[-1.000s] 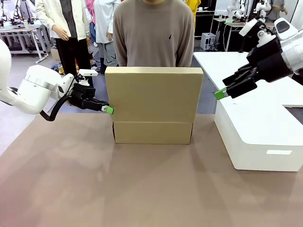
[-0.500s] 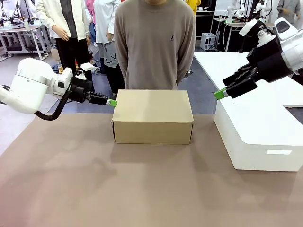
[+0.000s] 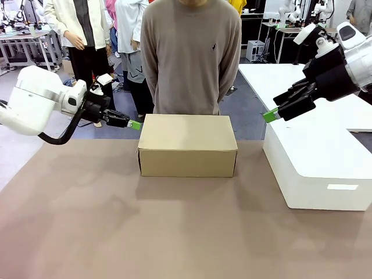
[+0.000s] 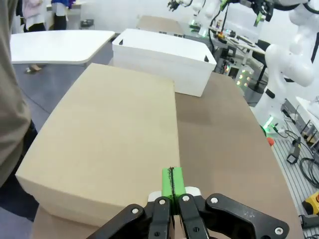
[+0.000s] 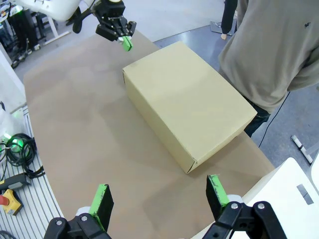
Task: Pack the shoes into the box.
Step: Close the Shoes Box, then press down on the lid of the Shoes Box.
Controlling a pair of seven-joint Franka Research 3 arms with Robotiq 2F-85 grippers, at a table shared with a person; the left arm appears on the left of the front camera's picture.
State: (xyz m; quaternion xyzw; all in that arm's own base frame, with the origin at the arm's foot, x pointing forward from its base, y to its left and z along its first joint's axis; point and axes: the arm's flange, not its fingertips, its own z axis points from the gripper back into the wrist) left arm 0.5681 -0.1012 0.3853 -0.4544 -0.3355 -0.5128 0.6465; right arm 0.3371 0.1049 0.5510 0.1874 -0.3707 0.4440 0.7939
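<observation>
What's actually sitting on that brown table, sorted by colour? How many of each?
Tan-brown: 1, the box, lid shut
White: 1, the white block
Total: 2

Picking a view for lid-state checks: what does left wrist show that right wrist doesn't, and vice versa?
Left wrist alone: the left gripper's green pads pressed together, shut, at the near edge of the tan cardboard shoebox's closed flat lid, with the long wall of the white rectangular block beyond it.

Right wrist alone: the right gripper's pads standing wide apart, open, above the brown tabletop; the box's end wall and long side; the person's grey sweater.

Both: the closed box, the left gripper, the tabletop.
</observation>
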